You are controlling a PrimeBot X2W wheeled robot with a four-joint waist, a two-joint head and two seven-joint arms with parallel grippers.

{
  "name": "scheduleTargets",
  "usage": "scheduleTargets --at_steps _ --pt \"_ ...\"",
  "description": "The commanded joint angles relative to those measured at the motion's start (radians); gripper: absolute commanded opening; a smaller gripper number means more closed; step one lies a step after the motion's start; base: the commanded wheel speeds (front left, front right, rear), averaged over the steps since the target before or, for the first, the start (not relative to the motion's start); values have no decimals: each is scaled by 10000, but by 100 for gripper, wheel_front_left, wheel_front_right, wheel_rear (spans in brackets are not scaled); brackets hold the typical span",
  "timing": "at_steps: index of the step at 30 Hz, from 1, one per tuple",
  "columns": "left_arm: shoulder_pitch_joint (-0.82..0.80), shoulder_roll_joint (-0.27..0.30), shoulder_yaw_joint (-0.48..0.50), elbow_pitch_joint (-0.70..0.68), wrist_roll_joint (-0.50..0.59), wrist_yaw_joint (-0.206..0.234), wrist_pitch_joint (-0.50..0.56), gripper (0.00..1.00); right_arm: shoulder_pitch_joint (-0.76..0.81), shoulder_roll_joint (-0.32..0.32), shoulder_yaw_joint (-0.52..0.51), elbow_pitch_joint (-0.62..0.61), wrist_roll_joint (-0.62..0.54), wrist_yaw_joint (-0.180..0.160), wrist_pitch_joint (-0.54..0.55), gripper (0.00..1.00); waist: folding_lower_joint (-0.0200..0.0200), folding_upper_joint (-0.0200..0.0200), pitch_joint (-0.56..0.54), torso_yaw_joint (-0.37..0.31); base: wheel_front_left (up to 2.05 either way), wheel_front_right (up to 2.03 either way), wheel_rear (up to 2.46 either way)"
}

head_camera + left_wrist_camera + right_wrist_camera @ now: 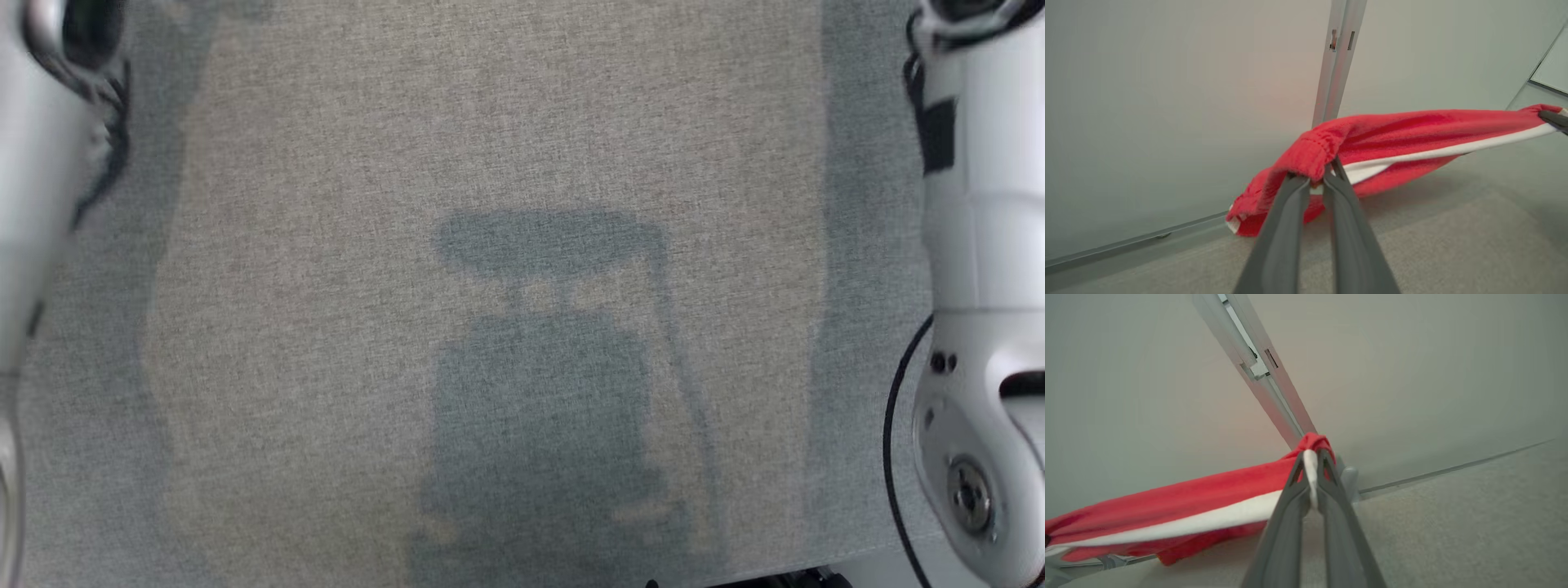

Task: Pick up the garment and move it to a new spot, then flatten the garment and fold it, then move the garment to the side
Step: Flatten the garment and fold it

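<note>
Red cloth is clamped in your left gripper [1316, 179]: its two dark fingers [1286, 228] are closed tight on a bunched, stitched edge of the garment [1412, 130]. Your right gripper [1311, 457] is pinched just as tight on the other end, and the white stripe [1208, 518] runs right up between its fingertips. Between the two grips the garment hangs stretched in a shallow band, red above and below the stripe, clear of the table [1453, 245]. Beside the left gripper a looser fold [1253, 212] droops lower, toward the far edge of the table; you cannot tell whether it touches. Behind the garment a pale metal post [1337, 61] stands against a plain light wall [1167, 102]. In the head view the table is a grey woven surface with the robot's shadow [539, 367] across its middle. A white forearm shows at each side, the left forearm [41, 204] blurred and the right forearm [980, 245] with a black cable [894, 425] beside it.
</note>
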Motion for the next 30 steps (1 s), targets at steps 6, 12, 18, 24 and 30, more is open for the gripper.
scheduleTargets --at_steps 6,12,18,24,30 --pt "2637 762 -1533 -1285 -1269 20 -578 0 2972 -335 295 -805 1113 -20 -487 0 -3 -1 -668 -47 0 0 0" --pt "5279 1581 -2165 -3066 -1936 20 -1031 0 6086 -646 211 -2390 2036 -24 -640 0 -3 -1 -2172 66 0 0 0" --pt "8565 2207 -2718 -4989 -1978 1168 -1162 0 9838 -517 -248 -3987 2597 -31 -308 0 -3 -1 -4052 64 0 0 0" --pt "11814 2411 -2826 -7111 -2397 3020 -1238 0 13812 -227 -929 -5881 3065 -32 125 0 -3 -1 -5135 140 0 0 0" --pt "13681 2279 -1919 -8783 -2209 3878 -1257 0 15708 -99 -1402 -7180 3433 -57 146 0 -3 -1 -5151 238 0 0 0"
